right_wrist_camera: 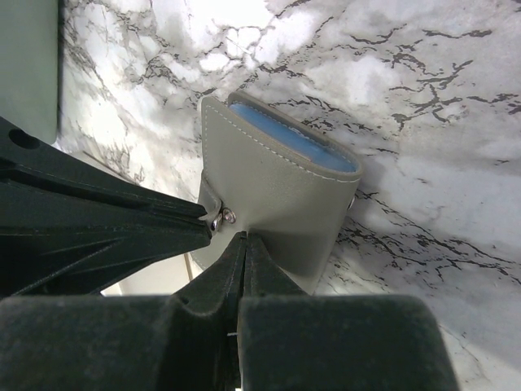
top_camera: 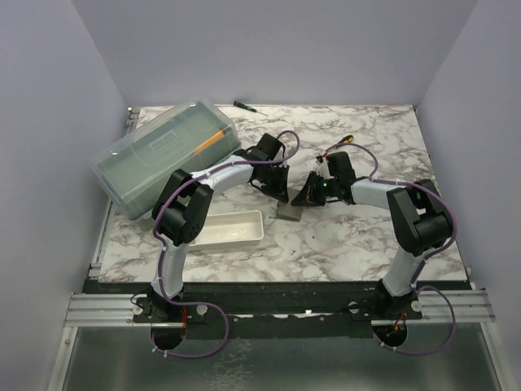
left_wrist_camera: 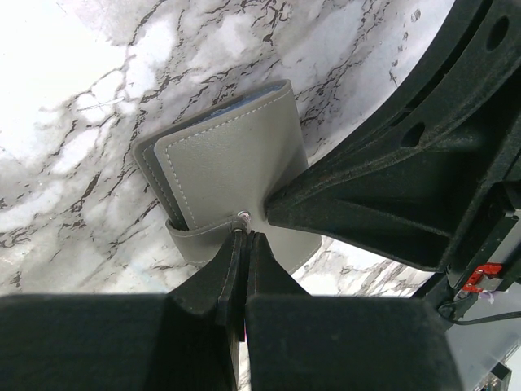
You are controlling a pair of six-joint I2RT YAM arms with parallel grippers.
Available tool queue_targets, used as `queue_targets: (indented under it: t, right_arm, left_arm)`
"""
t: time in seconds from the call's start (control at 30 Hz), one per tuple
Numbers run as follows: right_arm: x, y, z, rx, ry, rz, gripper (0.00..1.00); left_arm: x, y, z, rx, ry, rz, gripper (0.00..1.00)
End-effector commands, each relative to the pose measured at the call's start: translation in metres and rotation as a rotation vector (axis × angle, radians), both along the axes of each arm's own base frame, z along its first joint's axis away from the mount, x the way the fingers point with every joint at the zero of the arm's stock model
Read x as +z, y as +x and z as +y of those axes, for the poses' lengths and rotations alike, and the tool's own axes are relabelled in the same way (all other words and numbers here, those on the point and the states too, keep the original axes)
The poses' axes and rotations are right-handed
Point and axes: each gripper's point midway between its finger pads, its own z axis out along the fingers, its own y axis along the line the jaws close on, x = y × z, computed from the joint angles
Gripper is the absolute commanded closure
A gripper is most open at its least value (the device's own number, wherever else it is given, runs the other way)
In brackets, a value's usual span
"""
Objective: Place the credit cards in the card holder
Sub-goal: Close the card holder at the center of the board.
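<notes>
The card holder [left_wrist_camera: 228, 163] is a small grey folded wallet lying on the marble table, also in the top view [top_camera: 286, 213] and the right wrist view [right_wrist_camera: 277, 187]. A blue card edge [right_wrist_camera: 297, 140] shows inside its fold. No loose credit cards are in view. My left gripper [left_wrist_camera: 244, 235] is shut, its tips pinching the end of the wallet's strap [left_wrist_camera: 195, 243] by the metal snap [left_wrist_camera: 242, 217]. My right gripper [right_wrist_camera: 247, 238] is shut, its tip touching the wallet's face beside the snap. Both grippers meet over the wallet in the top view: the left gripper [top_camera: 280, 199] and the right gripper [top_camera: 298, 200].
A white oblong tray [top_camera: 232, 229] lies just left of the wallet. A big translucent greenish lidded box [top_camera: 163, 156] stands at the back left, with an orange item inside. A dark pen-like tool [top_camera: 244, 106] lies at the back edge.
</notes>
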Motion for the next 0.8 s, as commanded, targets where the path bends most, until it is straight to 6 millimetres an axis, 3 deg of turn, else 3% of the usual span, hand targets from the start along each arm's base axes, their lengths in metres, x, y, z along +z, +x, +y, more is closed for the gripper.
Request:
queue_targets:
  t: [0.0,0.17,0.5,0.77]
  right_arm:
    - [-0.053,-0.024,-0.016,0.005,-0.141,0.117,1.0]
    - [-0.052,-0.024,-0.016,0.007,-0.135,0.119,1.0]
    - [-0.054,-0.026,-0.016,0.009,-0.136,0.125,1.0]
    - [-0.057,-0.028,-0.016,0.012,-0.134,0.132,1.0]
  left_arm:
    - [-0.014,-0.017,-0.006,-0.036,-0.005,0.065,1.0]
    - [-0.02,-0.014,-0.003,-0.018,0.028,0.051,1.0]
    - [-0.014,0.009,0.002,0.097,0.055,0.007,1.0]
    - [-0.017,0.011,-0.001,0.108,0.045,0.018,1.0]
